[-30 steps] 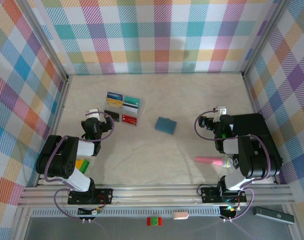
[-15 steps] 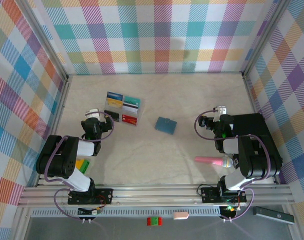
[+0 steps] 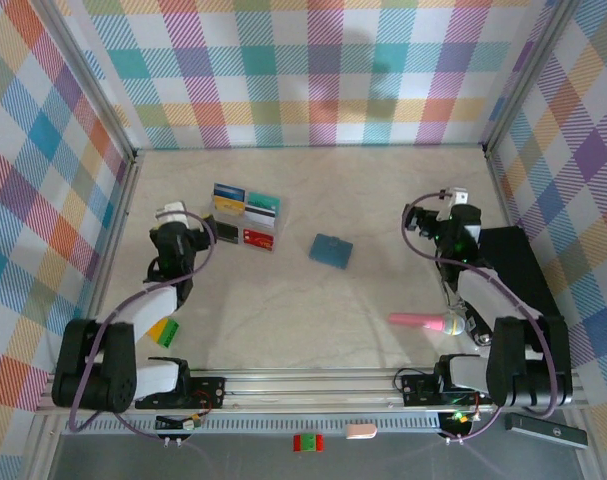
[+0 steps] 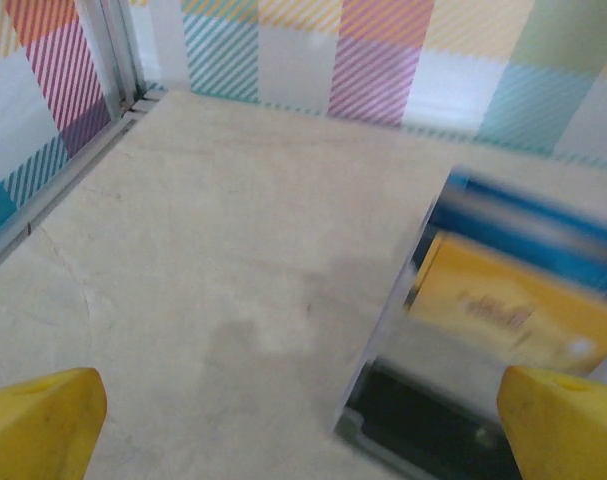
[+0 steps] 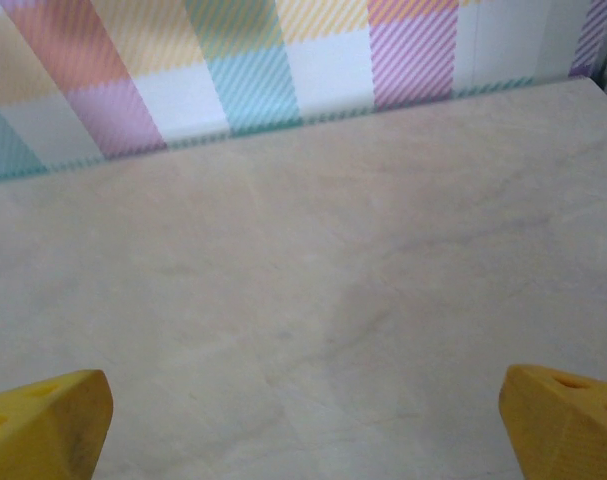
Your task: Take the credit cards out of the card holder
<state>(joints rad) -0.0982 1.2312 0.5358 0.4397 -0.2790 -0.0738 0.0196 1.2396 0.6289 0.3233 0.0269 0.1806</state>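
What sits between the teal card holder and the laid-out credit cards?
Nothing. In the top external view, just a bare strip of table separates the card holder from the credit cards.

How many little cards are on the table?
6, in two columns left of the card holder: blue-yellow, yellow, black in the left one; teal-white, grey-white, red in the right one. Others may hide underneath.
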